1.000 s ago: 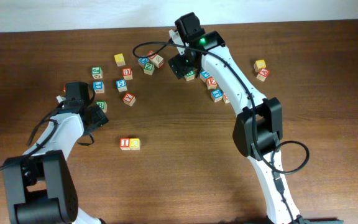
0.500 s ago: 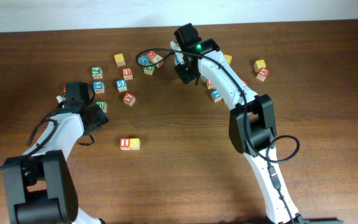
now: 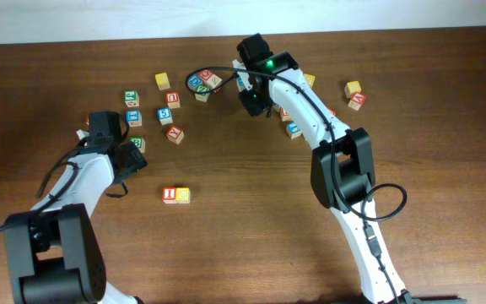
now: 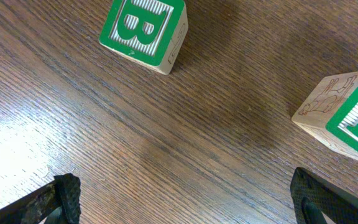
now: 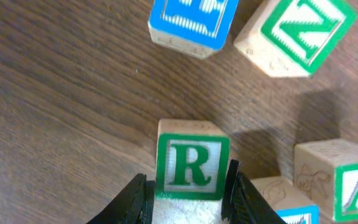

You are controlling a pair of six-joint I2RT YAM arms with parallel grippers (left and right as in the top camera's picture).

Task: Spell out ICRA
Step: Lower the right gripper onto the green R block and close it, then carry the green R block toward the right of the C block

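The green R block is clamped between the fingers of the right gripper. Just beside one finger a green A block is seen. Beyond the fingertips lie a blue block and a green N block. The left gripper is held apart over bare wood, with a green B block ahead of it. A red-and-yellow block pair is set well apart from the right gripper, nearer the left.

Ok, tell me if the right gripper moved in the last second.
Yes: the right gripper shifted slightly toward the near edge, judged against the fixed yellow block.
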